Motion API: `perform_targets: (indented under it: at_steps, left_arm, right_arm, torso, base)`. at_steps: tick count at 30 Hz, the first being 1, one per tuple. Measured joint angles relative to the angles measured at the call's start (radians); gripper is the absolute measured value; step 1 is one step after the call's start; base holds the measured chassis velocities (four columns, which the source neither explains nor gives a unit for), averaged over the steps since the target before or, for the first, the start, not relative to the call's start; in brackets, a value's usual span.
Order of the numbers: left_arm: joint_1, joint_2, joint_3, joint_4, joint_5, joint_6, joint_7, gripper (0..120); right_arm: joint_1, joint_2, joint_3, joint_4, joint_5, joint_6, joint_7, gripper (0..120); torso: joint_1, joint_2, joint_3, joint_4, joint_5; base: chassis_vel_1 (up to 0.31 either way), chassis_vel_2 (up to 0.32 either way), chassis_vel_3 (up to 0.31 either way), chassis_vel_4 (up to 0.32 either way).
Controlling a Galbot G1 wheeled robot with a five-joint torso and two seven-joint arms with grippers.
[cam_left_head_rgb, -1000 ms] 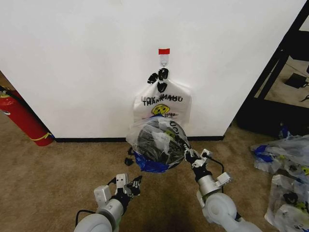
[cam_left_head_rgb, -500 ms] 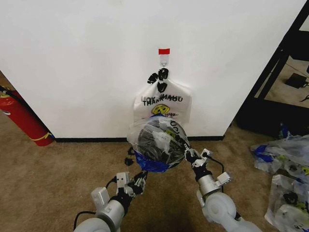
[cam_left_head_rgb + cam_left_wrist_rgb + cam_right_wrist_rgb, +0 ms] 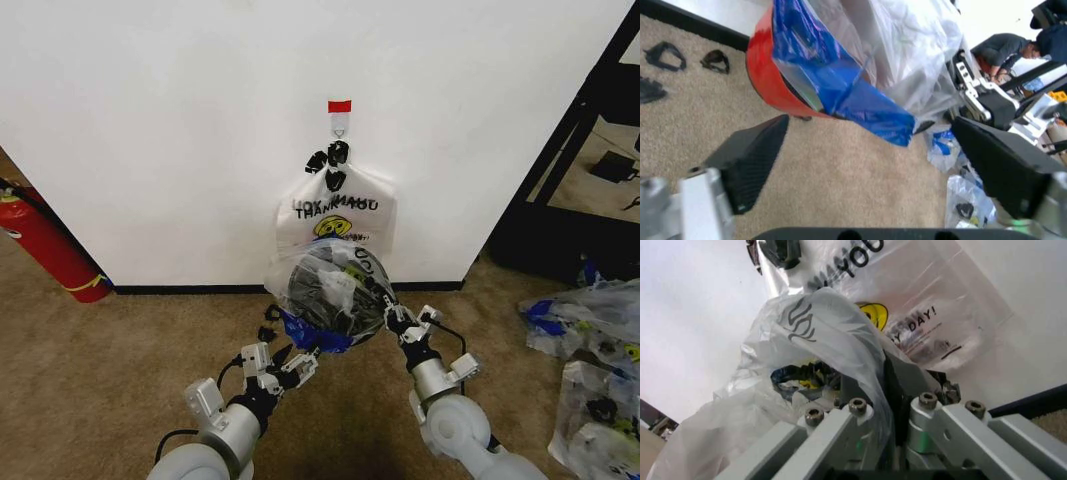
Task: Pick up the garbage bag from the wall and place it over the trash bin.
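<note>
Two grippers worked at the draped garbage bag (image 3: 325, 292), one on each side, and the coming move turned on the left one. That left gripper (image 3: 282, 366) stood just near and left of the bag's hanging blue lower edge, its dark fingers (image 3: 750, 159) spread wide apart with nothing between them. In the left wrist view the loose blue flap (image 3: 863, 107) hung straight ahead between the two fingers and a little beyond them, with the red wall of the trash bin (image 3: 770, 82) just behind it. So the loose plastic lay ahead of the open jaws, up and to the right of the gripper in the head view, and this arm looked the nearer one to that slack edge. The right gripper (image 3: 400, 322) was at the bag's right near edge, its jaws closed on a fold of the see-through plastic, as the right wrist view showed film pinched between its fingers (image 3: 860, 385). The bag already lay over the bin's mouth, standing on the carpet (image 3: 120, 350) before the wall (image 3: 200, 120), below the white THANK YOU bag (image 3: 335, 215) hanging from the hook (image 3: 340, 122).
</note>
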Motion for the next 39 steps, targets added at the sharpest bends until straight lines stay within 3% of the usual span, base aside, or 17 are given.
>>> perform_targets:
  at_steps: [4, 10, 16, 34, 39]
  left_arm:
    - [-0.027, -0.007, 0.005, 0.009, -0.005, 0.0, -0.01, 99]
    - [-0.077, -0.038, 0.003, 0.029, -0.045, 0.013, -0.02, 89]
    - [-0.074, -0.056, 0.009, 0.032, -0.069, 0.011, -0.015, 63]
    - [-0.074, -0.059, 0.004, 0.058, -0.059, -0.011, -0.012, 0]
    - [-0.063, -0.053, -0.002, 0.051, -0.06, -0.014, -0.002, 0]
  right_arm:
    - [0.0, 0.0, -0.003, 0.0, -0.001, -0.001, 0.0, 1]
    - [0.002, 0.0, -0.008, 0.001, -0.004, -0.003, 0.0, 1]
    - [0.002, -0.002, -0.008, 0.005, -0.007, -0.004, 0.0, 1]
    - [-0.006, -0.008, -0.006, 0.02, -0.01, -0.004, -0.001, 1]
    - [-0.004, -0.008, -0.006, 0.02, -0.01, -0.004, -0.001, 1]
  torso:
    - [0.0, 0.0, 0.0, -0.0001, -0.0001]
    - [0.0, 0.0, 0.0, -0.0001, 0.0]
    - [0.0, 0.0, 0.0, 0.0, 0.0]
    - [0.0, 0.0, 0.0, -0.0001, 0.0]
    - [0.0, 0.0, 0.0, -0.0001, -0.0001]
  base:
    - [0.0, 0.0, 0.0, 0.0]
    - [0.0, 0.0, 0.0, 0.0]
    - [0.0, 0.0, 0.0, 0.0]
    - [0.0, 0.0, 0.0, 0.0]
    - [0.0, 0.0, 0.0, 0.0]
